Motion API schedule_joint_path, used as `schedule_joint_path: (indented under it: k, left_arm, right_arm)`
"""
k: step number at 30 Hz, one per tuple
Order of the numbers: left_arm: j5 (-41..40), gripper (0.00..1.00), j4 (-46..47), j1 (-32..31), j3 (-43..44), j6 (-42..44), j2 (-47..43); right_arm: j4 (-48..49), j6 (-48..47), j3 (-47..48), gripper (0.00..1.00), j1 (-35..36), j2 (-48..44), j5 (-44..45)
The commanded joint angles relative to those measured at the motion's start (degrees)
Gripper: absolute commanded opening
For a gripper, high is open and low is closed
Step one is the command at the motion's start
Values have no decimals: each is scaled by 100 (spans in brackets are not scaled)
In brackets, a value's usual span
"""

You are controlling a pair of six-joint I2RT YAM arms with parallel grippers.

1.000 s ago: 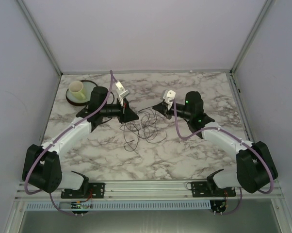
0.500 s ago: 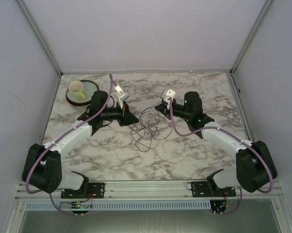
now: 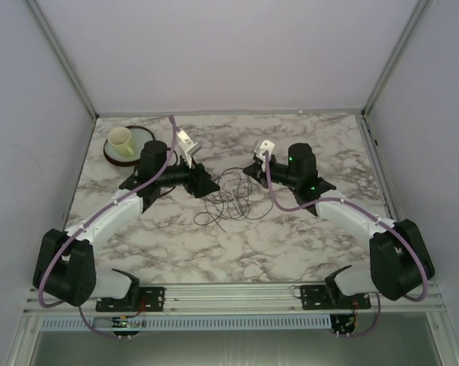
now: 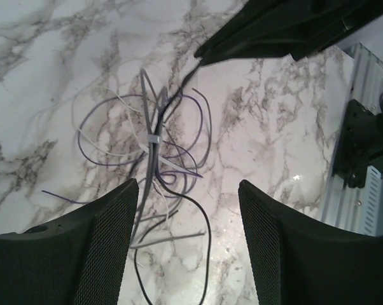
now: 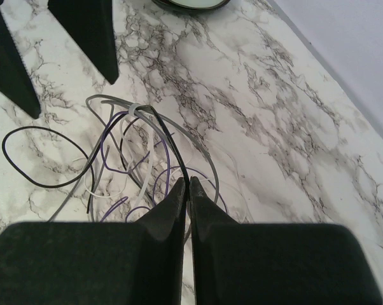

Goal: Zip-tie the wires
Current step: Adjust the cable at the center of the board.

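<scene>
Hovering the left gripper (image 4: 186, 187) well above the table (image 4: 64, 38), jaws spread wide and gripping nothing. Pinching with the right gripper (image 5: 187, 183), jaws pressed fully together, apparently on a dark strand leading out of the bundle and vanishing between the tips.

Lying between the two grippers, on the marble: the wires (image 4: 156, 155), fanning out in loose loops of grey, black, purple and white. Binding them at one crossing: a pale zip tie (image 4: 153, 138), wrapped around the gathered strands, its tail trailing out among the loops. Sitting well apart at the far left corner: a cup (image 3: 121, 139) on a dark-rimmed plate (image 3: 111, 156), playing no part here.

Judging by the band already circling the bundle, seeming to be closing out the cinching step. Not showing clearly whether the band is pulled fully tight.

Calling next, probably, for one of two moves: taking the tail again with the left gripper and pulling against the right-hand pinch to snug the band, or opening the right jaws and backing both arms off. Needing care either way, with such thin strands liable to be snagging on a finger and dragging the whole tangle along.
</scene>
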Motion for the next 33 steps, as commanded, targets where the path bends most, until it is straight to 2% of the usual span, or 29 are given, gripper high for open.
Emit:
schedule_joint_path:
  k: [1,11,21,26,33]
  left_arm:
    - [-229,66,71,29,397,332,198]
    - [-136,66,-385,24,1204,940,948]
    - [282,56,-1192,-39,1759,1340,1621]
    - [382,49,-1254,-91,1851,1381,1793]
    - [392,48,-1248,-179,2070,1375,1957]
  right_arm:
    - [93,56,294,0,44,23,-92]
    - [94,92,320,0,65,15,-100]
    - [91,93,334,0,70,24,-57]
    - [89,106,353,0,83,35,-48]
    - [85,112,353,0,86,49,-64]
